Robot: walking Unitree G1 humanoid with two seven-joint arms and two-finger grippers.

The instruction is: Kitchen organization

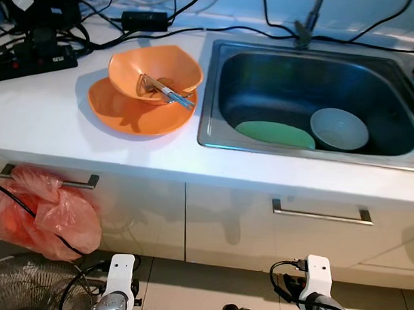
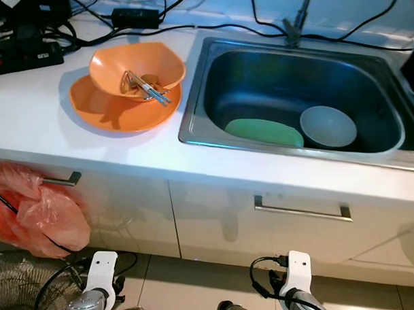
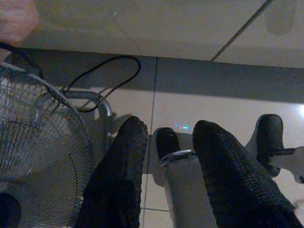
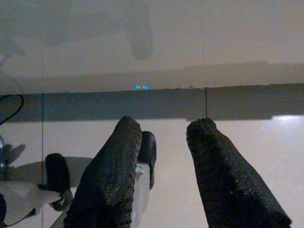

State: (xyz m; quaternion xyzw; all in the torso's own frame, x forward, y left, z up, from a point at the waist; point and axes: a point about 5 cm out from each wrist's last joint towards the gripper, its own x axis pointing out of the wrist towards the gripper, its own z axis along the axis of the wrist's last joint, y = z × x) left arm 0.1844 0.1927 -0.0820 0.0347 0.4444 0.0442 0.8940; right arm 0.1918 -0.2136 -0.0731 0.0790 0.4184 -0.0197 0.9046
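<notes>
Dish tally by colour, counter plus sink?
Orange: 2, a bowl holding cutlery, stacked on a plate, both on the counter.
Green: 1, a plate in the sink.
Pale grey: 1, a bowl in the sink.
Total: 4 dishes.

Bare bench (image 1: 45,115) is lying open left of the stacked orange bowl (image 1: 155,71) and plate (image 1: 137,112); cables (image 1: 95,35) are crowding its back edge, dishes (image 1: 337,129) occupying the sink (image 1: 212,94).
</notes>
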